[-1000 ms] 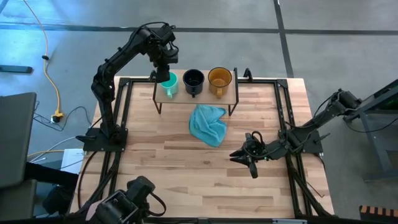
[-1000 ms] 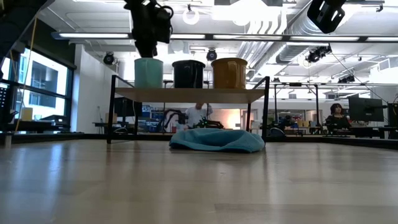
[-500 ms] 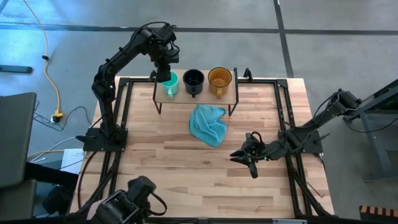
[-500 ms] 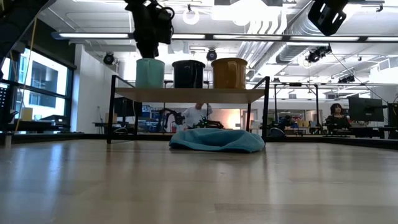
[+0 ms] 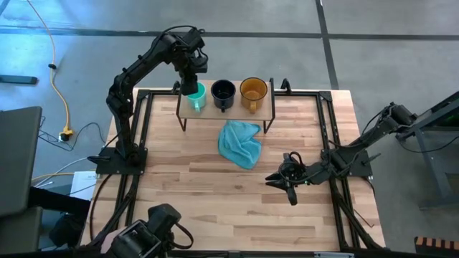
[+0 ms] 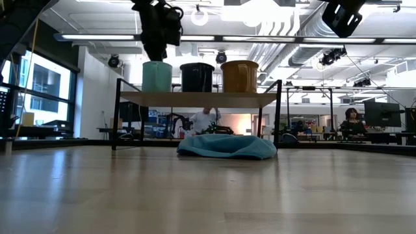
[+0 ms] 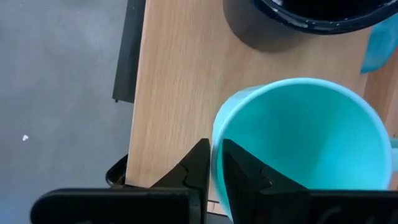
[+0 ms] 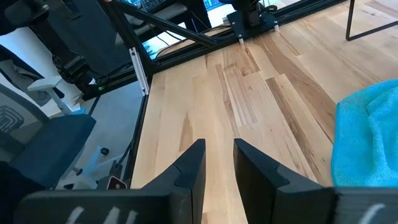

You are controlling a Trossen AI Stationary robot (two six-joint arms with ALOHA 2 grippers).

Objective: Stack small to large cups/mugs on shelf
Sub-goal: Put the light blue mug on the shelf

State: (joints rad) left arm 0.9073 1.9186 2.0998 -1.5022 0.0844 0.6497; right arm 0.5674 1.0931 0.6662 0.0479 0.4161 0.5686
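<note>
Three mugs stand upright in a row on the shelf [image 5: 237,113] at the table's far side: a teal mug [image 5: 196,94] at the left, a navy mug [image 5: 223,92] in the middle and an amber mug [image 5: 253,90] at the right. My left gripper [image 7: 214,152] comes down on the teal mug [image 7: 305,143] and is shut on its rim. My right gripper [image 5: 285,188] hangs well above the table's right part, open, with nothing between its fingers. My left gripper has the teal mug's rim [image 7: 216,134] on the far side, one finger inside the mug and one outside. The fingers come from above, pointing steeply down. The mug stands upright with its bottom on the shelf [image 6: 195,99].
A light blue cloth [image 5: 240,143] lies crumpled on the table just in front of the shelf. Black frame rails run along the table's edges. Bare wood lies between the cloth and the near edge.
</note>
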